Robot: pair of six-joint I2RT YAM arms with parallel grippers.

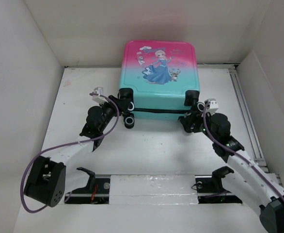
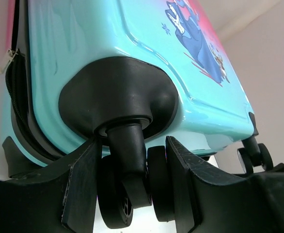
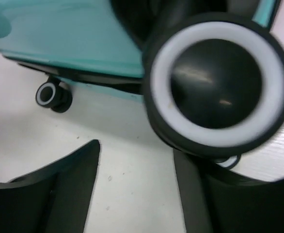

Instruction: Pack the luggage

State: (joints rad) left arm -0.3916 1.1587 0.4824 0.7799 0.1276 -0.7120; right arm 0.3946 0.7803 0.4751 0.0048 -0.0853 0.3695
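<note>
The small hard-shell suitcase (image 1: 159, 73), pink fading down to teal with a cartoon princess in a blue dress on the lid, is lying flat and zipped shut at the far edge of the white worktop (image 1: 156, 150). It sits about midway along that edge, with its pink end up against the back wall (image 1: 132, 29) and its wheeled end facing the near edge. In the left wrist view you can see the black zip seam running round the side, with a little silver pull (image 2: 0, 63) hanging off it. The left gripper (image 2: 132, 141) is at the case's near-left corner, its black fingers closed in on both sides of the black twin-wheel caster (image 2: 156, 194) under the lid shell, so it looks like it has that caster pinched. The right gripper (image 3: 137, 148) is at the near-right corner, fairly wide open with nothing in it. There's just bare worktop between its fingers, and a black wheel with a white ring (image 3: 219, 92) sits right past its right finger, too blurry to say if they touch. The room is basically a plain white box, with panels on the left (image 1: 16, 97) and right (image 1: 277, 97). A pale metal rail (image 1: 246, 116) runs along the worktop's right edge, and a purple cable (image 1: 59, 145) loops along the left arm.
</note>
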